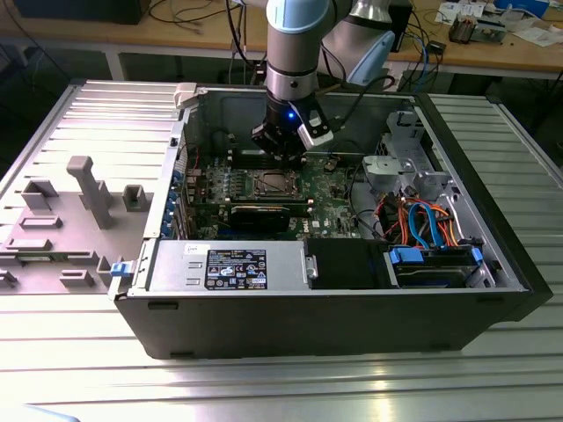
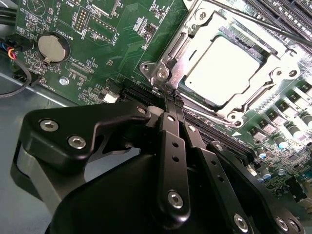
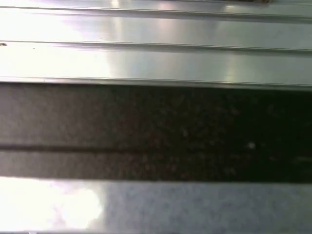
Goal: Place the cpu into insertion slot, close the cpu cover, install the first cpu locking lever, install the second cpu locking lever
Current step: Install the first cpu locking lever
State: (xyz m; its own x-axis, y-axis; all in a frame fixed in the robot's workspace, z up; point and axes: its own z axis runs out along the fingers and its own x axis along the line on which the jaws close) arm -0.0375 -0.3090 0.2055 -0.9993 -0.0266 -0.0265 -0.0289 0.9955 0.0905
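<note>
Black gripper [image 2: 171, 100] fingers [image 2: 171, 146] sit pressed together, holding nothing, their tips just beside the cpu cover [image 2: 168, 66] corner. Beyond them, the cpu [image 2: 224, 68] lies seated in the insertion slot [image 2: 282, 51], framed by that closed cover.

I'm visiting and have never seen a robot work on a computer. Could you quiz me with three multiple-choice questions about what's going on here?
1. Where is the cpu?
A. In the gripper
B. In the insertion slot
C. On the table

2. What colour is the circuit board?
A. Green
B. Red
C. White

3. How is the gripper?
A. Wide open
B. Shut
C. Holding a cable

Answers: 1 B, the chip lies under the cpu cover in the second wrist view. 2 A, the board is plainly green. 3 B, its fingers meet beside the socket corner.
</note>
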